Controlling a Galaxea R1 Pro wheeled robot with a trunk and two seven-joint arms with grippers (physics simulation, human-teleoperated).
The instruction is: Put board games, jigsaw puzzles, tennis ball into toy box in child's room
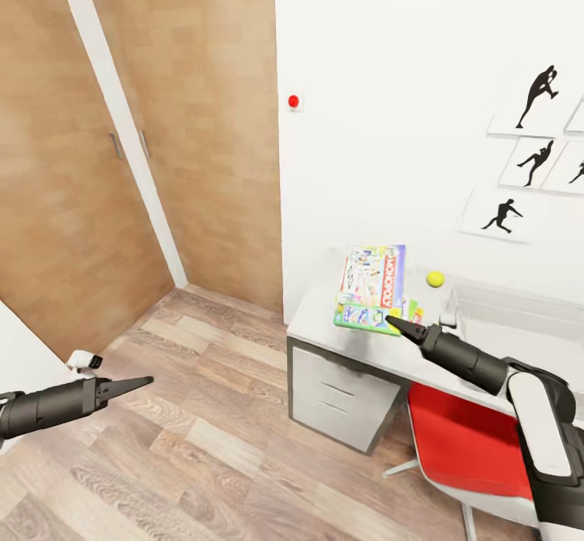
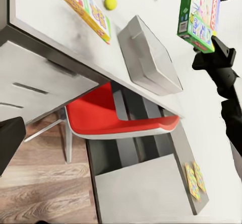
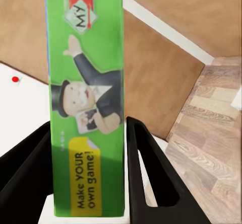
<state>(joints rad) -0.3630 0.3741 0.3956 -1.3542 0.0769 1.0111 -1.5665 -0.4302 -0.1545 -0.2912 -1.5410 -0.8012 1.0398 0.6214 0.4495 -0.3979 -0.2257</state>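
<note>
While reaching forward over the counter (image 1: 324, 326), right gripper (image 1: 403, 328) clenched on the green edge of a board game (image 1: 371, 288) — box lifted off the surface, tilted, broad printed face up toward the head camera. In the right wrist view, both black fingers (image 3: 146, 171) pressed against the narrow green side. Left gripper (image 1: 130, 384) held low and level over the wood floor (image 1: 203, 411), well apart from the counter; its jaws stand open. Second board game (image 2: 84, 8) flat near the counter's end edge, tennis ball (image 1: 435, 279) near the wall, toy box (image 2: 148, 58) just beside — open top unobstructed. Jigsaw puzzles (image 2: 195, 180) on the far section. Red chair (image 1: 466, 444) tucked under the counter edge.
</note>
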